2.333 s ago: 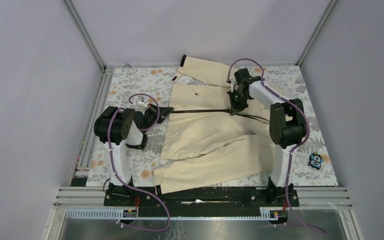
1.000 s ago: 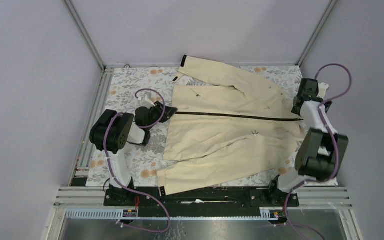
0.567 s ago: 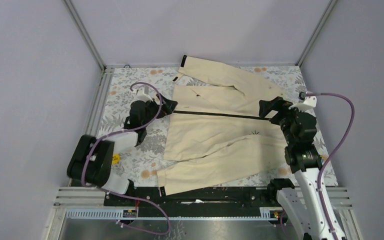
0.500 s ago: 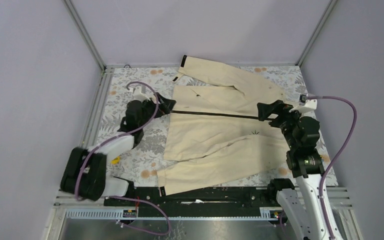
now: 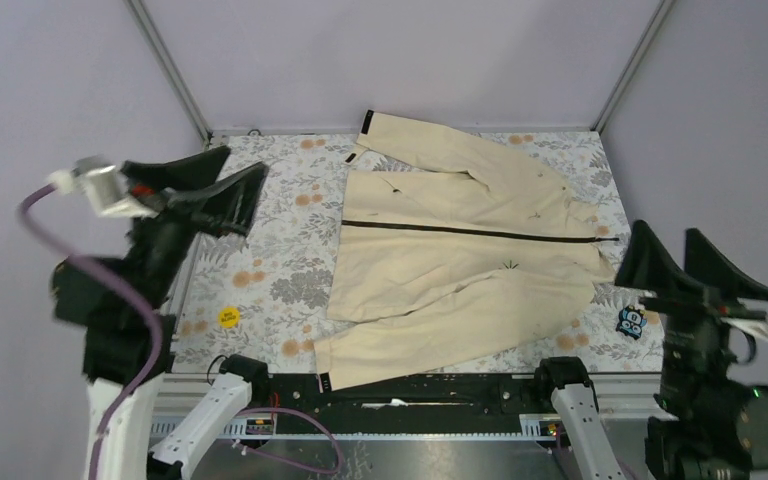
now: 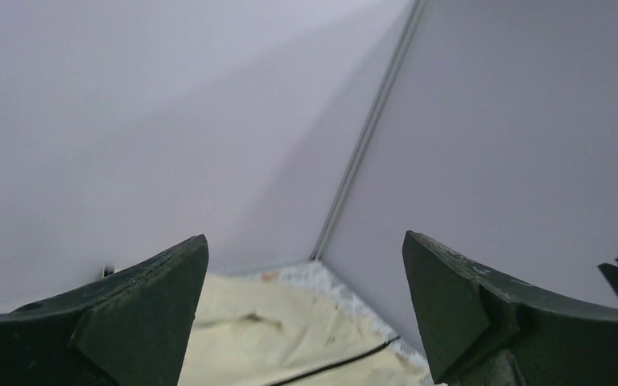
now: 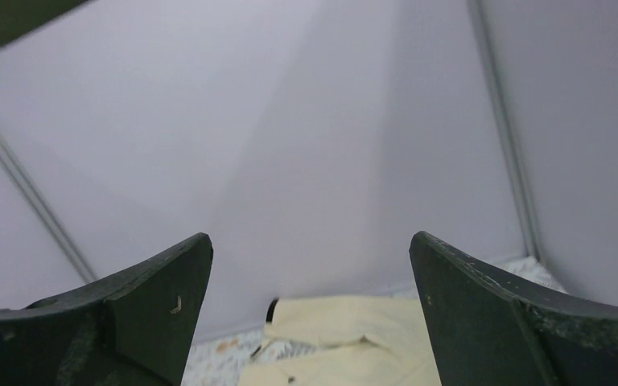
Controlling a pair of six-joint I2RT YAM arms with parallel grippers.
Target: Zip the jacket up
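Floral table (image 5: 270,260) between grey walls (image 5: 410,60), with jacket (image 5: 440,270) flat mid-table, zipper (image 5: 460,232) running left to right. Looks closed end to end. Holds nothing in left gripper (image 5: 247,160), spread wide, high at left; likewise right gripper (image 5: 668,228), near right, closer to zipper's right end.

A matt cream cloth jacket (image 5: 440,270) lies on a flower-printed mat (image 5: 270,270), framed by dull metal posts (image 5: 166,65).
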